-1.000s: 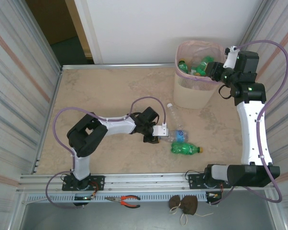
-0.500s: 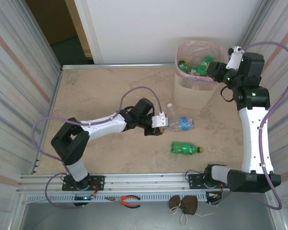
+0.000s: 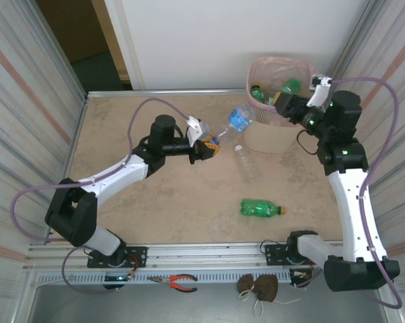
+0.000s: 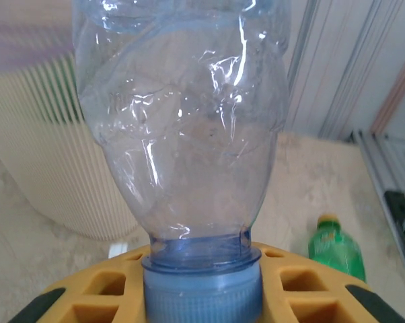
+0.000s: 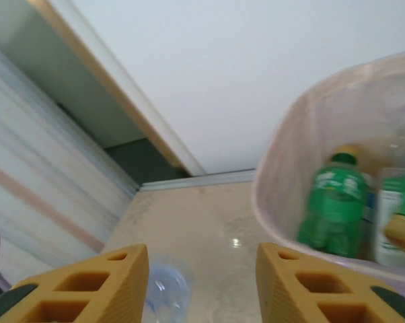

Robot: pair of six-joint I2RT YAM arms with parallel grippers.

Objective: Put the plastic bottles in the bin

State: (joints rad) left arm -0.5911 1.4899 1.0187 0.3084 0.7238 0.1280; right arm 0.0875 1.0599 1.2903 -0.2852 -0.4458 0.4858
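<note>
My left gripper (image 3: 212, 143) is shut on the blue cap of a clear, blue-labelled plastic bottle (image 3: 239, 120), held in the air just left of the bin (image 3: 270, 138). In the left wrist view the bottle (image 4: 182, 121) stands up from the yellow fingers (image 4: 303, 282), with the bin's ribbed wall (image 4: 48, 168) behind it. My right gripper (image 3: 283, 104) hovers open at the bin's near rim; its wrist view shows nothing between its fingers (image 5: 95, 286). The bin (image 5: 290, 175) holds green bottles (image 5: 334, 202). A clear bottle (image 3: 245, 161) and a green bottle (image 3: 261, 208) lie on the table.
Corrugated walls close in the table on both sides, and a white wall stands behind. Pliers (image 3: 179, 282) and a brown item (image 3: 258, 288) lie on the front rail below the arm bases. The left arm's cable (image 3: 149, 108) loops over the table's left half.
My left arm lifted the blue-labelled bottle off the table and carried it up toward the bin. My right gripper swung left over the bin's rim and its jaws widened.
</note>
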